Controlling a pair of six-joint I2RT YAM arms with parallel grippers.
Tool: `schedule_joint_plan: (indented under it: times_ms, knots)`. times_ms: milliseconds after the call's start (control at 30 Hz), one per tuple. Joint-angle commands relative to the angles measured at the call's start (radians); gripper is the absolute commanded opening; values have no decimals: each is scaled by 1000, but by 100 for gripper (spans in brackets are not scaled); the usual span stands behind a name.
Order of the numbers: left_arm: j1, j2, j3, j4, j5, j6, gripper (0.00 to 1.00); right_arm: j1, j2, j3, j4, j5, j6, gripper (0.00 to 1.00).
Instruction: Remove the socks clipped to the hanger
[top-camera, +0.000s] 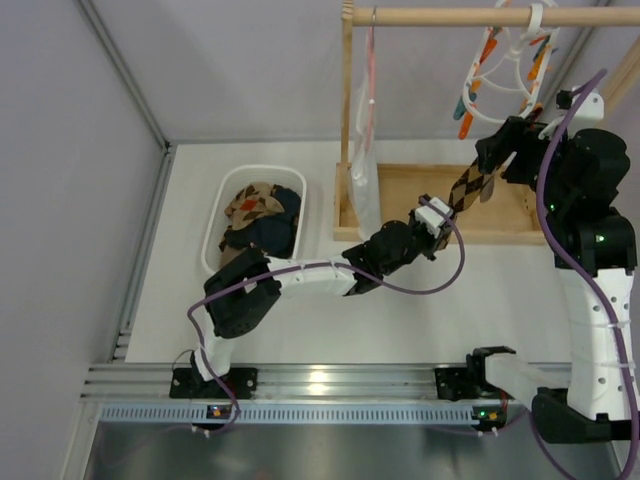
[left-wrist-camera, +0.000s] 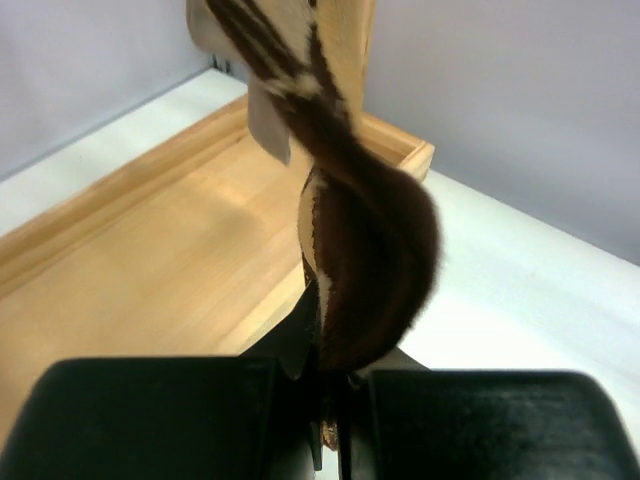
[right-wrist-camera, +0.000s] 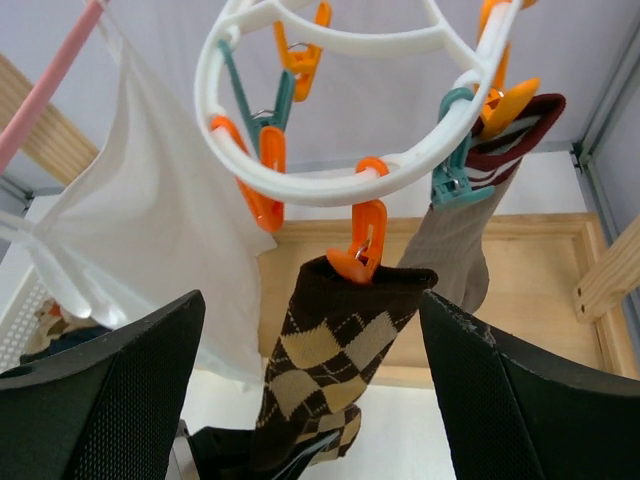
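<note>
The white oval hanger (right-wrist-camera: 330, 185) hangs from the wooden rail, its ring also visible from above (top-camera: 505, 60). An orange clip (right-wrist-camera: 362, 245) pinches the cuff of a brown-and-tan argyle sock (right-wrist-camera: 335, 360). My right gripper (right-wrist-camera: 315, 390) is open, its fingers (right-wrist-camera: 100, 400) standing wide on either side of that cuff without touching it. Lower down, my left gripper (left-wrist-camera: 330, 400) is shut on the toe end of the same argyle sock (left-wrist-camera: 370, 250), which stretches slantwise between hanger and gripper (top-camera: 465, 190). A taupe sock (right-wrist-camera: 455, 240) with a red-and-white cuff hangs from another orange clip (right-wrist-camera: 455, 170).
A white basket (top-camera: 215, 225) at the left holds another argyle sock (top-camera: 255, 205) and a dark navy one (top-camera: 270, 235). A white cloth bag (top-camera: 365, 190) hangs on a pink wire hanger (top-camera: 370, 70). The wooden rack base (top-camera: 400, 185) lies under the hanger.
</note>
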Motion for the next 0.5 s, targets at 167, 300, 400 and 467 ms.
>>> schedule_joint_plan:
  times_ms: [167, 300, 400, 467]
  knots:
    - [31, -209, -161, 58, -6, -202, 0, -8, -38, -50, 96, -161, -81, 83]
    - [97, -226, -183, 59, 150, -302, 0, -16, -7, -54, 133, -293, -97, 84]
    - [137, -235, -181, 58, 264, -353, 0, -19, 8, -46, 163, -320, -104, 84]
    - [160, -241, -183, 47, 293, -396, 0, -21, 22, -37, 180, -340, -101, 83]
